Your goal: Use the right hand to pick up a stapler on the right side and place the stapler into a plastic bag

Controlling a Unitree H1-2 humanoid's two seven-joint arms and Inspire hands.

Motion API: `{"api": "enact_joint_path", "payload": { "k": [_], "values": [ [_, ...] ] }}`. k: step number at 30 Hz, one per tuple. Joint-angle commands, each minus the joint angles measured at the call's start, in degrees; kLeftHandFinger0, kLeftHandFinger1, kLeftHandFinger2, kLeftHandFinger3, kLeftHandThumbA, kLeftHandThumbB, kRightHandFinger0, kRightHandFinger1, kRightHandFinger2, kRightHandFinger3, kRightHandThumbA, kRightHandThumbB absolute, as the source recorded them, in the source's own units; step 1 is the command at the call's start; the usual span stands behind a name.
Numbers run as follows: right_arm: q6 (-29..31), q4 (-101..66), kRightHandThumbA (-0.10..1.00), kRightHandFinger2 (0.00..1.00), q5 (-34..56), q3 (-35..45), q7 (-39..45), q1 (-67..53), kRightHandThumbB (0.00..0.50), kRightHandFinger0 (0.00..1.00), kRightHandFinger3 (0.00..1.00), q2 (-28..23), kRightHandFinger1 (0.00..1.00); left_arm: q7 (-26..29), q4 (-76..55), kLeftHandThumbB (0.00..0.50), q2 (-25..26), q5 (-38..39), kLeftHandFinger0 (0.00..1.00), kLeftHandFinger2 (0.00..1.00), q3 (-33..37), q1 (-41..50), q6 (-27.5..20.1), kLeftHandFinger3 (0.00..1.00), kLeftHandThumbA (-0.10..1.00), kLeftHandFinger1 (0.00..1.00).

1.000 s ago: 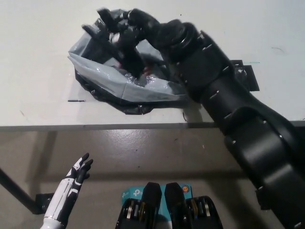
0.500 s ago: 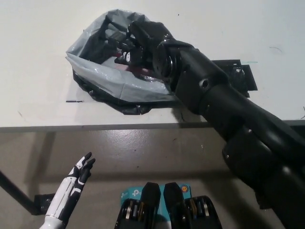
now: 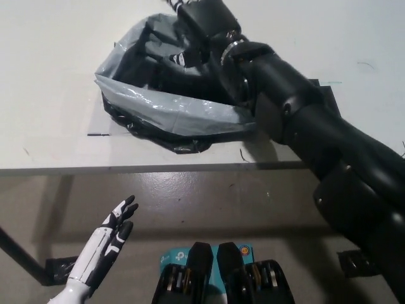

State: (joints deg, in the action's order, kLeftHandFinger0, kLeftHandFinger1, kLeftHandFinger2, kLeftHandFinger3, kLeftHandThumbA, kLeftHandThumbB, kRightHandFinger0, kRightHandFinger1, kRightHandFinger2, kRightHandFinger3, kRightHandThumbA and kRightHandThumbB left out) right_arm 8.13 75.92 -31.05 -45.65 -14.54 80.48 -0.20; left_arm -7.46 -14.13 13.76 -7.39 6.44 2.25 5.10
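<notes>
A grey and black plastic bag [image 3: 166, 109] lies open on the white table [image 3: 50, 114], its mouth facing up. My black right arm comes in from the lower right, and the right hand [image 3: 204, 26] sits at the bag's far rim, held above the opening. The dark inside of the bag hides what lies there, and I cannot make out the stapler. My white left hand [image 3: 109, 239] rests at the lower left below the table edge, open with its fingers spread.
The table's front edge [image 3: 126, 168] runs across the middle of the view, with bare floor [image 3: 209, 202] below it. A flat black piece [image 3: 328, 96] lies on the table behind my right forearm. A dark table leg [image 3: 19, 253] slants at the far left.
My right hand has gone from above the bag's middle to its far rim and risen a little. My left hand has risen a little and drifted right.
</notes>
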Motion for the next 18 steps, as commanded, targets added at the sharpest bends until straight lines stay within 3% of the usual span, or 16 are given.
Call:
{"api": "enact_joint_path", "payload": {
  "k": [1, 3, 9, 12, 18],
  "values": [
    [5.4, -1.4, 0.86, 1.00, -0.7, 3.1, -4.4, 3.1, 0.396, 1.00, 1.00, -1.3, 1.00, -1.4, -2.3, 0.012, 1.1, -1.0, 1.00, 1.00, 0.3, -0.8, 0.7, 1.00, 1.00, 1.00],
    [5.2, -1.2, 0.85, 1.00, -0.2, 4.4, -3.8, 3.1, 0.377, 1.00, 1.00, -1.4, 1.00, -1.5, -2.3, 0.008, 1.2, -1.1, 1.00, 1.00, 0.2, -0.9, 0.6, 1.00, 1.00, 1.00],
    [4.6, -3.5, 0.95, 1.00, 1.4, 9.3, 0.2, 2.1, 0.351, 1.00, 1.00, -3.9, 1.00, -1.9, -2.2, 0.015, 0.9, -1.3, 1.00, 1.00, 0.5, 0.2, 0.1, 1.00, 0.98, 1.00],
    [7.3, -7.6, 0.93, 1.00, 4.7, 14.8, 0.8, 2.4, 0.340, 1.00, 1.00, -7.6, 1.00, -1.6, -2.1, 0.021, 0.8, -2.0, 1.00, 1.00, 0.6, 0.0, 0.0, 1.00, 0.98, 1.00],
    [2.7, -33.6, 0.87, 1.00, 11.7, 27.6, 9.7, -1.8, 0.279, 1.00, 1.00, -17.3, 1.00, -1.0, -0.8, 0.025, 0.2, -1.4, 1.00, 1.00, -0.1, -1.5, -0.9, 1.00, 0.98, 1.00]
  ]
}}
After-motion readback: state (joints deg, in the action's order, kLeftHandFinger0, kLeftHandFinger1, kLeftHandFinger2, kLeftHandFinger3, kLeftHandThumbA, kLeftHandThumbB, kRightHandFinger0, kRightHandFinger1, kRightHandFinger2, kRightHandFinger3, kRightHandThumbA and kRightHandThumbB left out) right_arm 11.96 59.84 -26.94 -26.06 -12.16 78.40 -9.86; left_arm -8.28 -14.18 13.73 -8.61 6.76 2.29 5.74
